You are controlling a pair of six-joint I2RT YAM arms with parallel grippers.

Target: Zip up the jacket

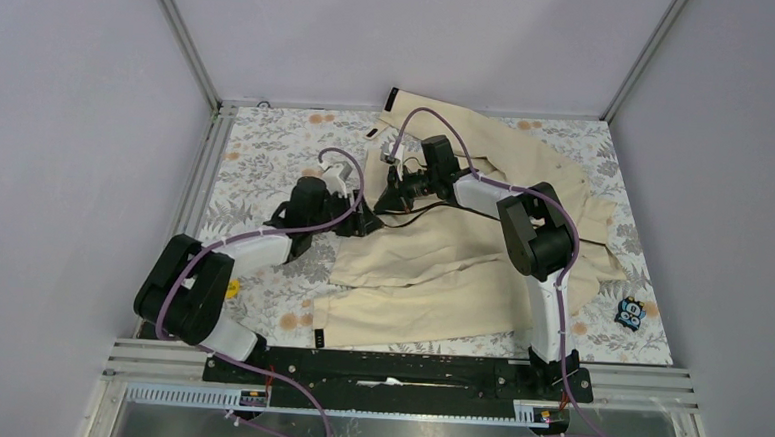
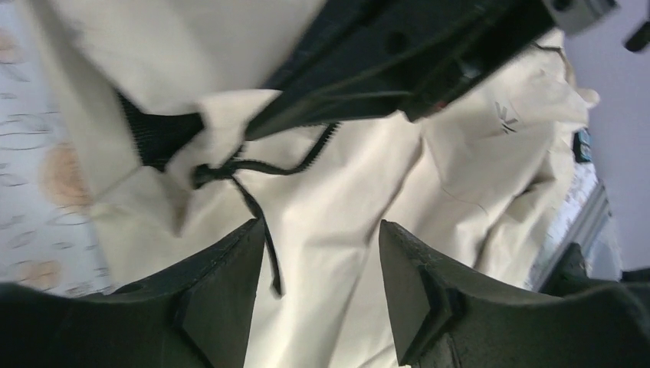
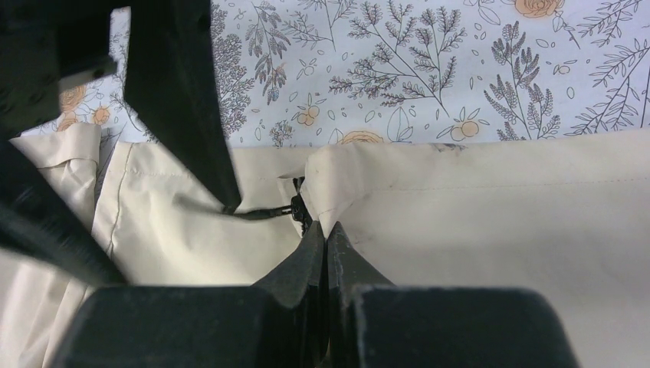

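Right wrist: right gripper (image 3: pixel 325 234) pinches jacket (image 3: pixel 498 222) (left gripper (image 2: pixel 322 238) gapes).

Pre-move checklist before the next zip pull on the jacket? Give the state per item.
1. Grip closed: ok, right claw is shut at the zipper.
2. Slider pinched, not just fabric: cannot tell, the claw hides it.
3. Fabric braced: not ok, left claw is open above the jacket, gripping nothing.
4. Claws apart: cannot tell, they sit very close in the top view.
5. Small blue toy clear of the arms: ok, it lies far right, away from both.
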